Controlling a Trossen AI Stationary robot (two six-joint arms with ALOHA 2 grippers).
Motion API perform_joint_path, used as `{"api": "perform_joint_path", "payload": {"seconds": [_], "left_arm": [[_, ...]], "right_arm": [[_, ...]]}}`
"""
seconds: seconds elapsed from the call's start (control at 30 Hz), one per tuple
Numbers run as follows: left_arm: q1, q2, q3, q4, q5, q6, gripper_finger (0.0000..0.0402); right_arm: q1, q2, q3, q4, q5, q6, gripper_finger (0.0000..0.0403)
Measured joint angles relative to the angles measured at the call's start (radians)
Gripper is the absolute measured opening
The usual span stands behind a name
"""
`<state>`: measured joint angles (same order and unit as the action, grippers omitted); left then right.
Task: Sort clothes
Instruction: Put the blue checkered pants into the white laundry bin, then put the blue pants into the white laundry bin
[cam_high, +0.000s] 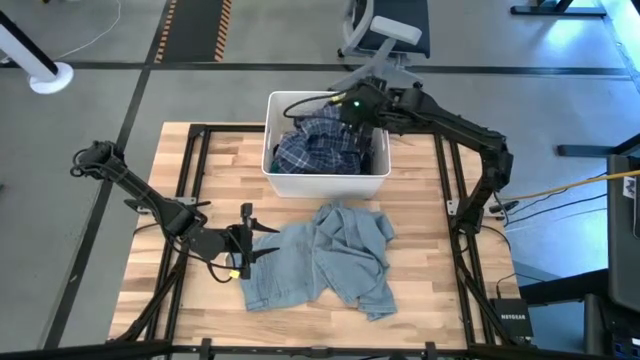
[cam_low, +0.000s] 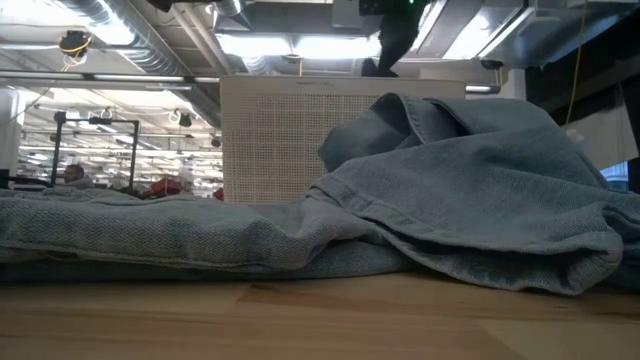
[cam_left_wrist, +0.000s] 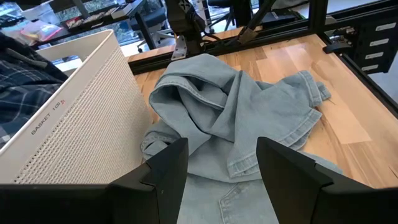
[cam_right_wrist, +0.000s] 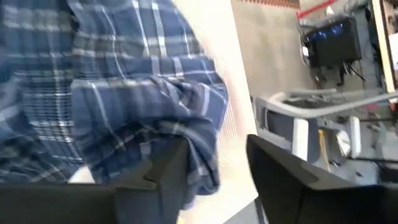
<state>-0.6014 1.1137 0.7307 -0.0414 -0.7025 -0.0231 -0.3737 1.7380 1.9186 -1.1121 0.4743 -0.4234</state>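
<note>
A light blue denim garment (cam_high: 330, 255) lies crumpled on the wooden table in front of the white bin (cam_high: 325, 185); it fills the low view (cam_low: 450, 190). Blue plaid shirts (cam_high: 315, 145) lie heaped in the bin. My left gripper (cam_high: 247, 240) is open at the denim's left edge, pointing across it; the left wrist view shows the denim (cam_left_wrist: 236, 106) just ahead of the gripper (cam_left_wrist: 222, 168). My right gripper (cam_high: 352, 112) is open over the bin's far side. In the right wrist view (cam_right_wrist: 217, 171), plaid cloth (cam_right_wrist: 112, 81) lies next to one finger.
The bin stands at the table's far middle; its mesh wall (cam_left_wrist: 74, 130) rises close beside my left gripper. Bare wood lies to the denim's right (cam_left_wrist: 323, 118) and along the table's near edge (cam_low: 320, 320). Dark frame rails (cam_high: 190, 180) run along the table's sides.
</note>
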Motion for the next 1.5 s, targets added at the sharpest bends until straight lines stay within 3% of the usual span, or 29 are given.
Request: {"api": "perform_joint_path", "payload": {"seconds": [0.27,0.47,0.67,1.1,1.23,1.5], "left_arm": [[0.000,0.000,0.000,-0.009,0.000,-0.003,0.0187],[0.000,0.000,0.000,-0.009,0.000,0.000,0.0187],[0.000,0.000,0.000,-0.048,0.000,-0.056,0.0187],[0.000,0.001,0.000,-0.107,0.000,-0.138,0.0187],[0.000,0.001,0.000,-0.107,0.000,-0.139,0.0187],[0.000,0.001,0.000,-0.105,0.000,-0.147,0.0187]], "right_arm": [[0.001,0.000,0.218,-0.163,-0.022,-0.003,0.0239],[0.044,-0.002,0.320,-0.285,-0.035,0.001,0.0249],[0.146,-0.002,0.330,-0.375,-0.030,-0.007,0.0250],[0.452,-0.001,0.167,-0.382,-0.048,0.042,0.0250],[0.537,-0.015,0.095,-0.377,-0.004,0.101,0.0250],[0.676,-0.103,-0.183,-0.344,0.039,0.314,0.0250]]}}
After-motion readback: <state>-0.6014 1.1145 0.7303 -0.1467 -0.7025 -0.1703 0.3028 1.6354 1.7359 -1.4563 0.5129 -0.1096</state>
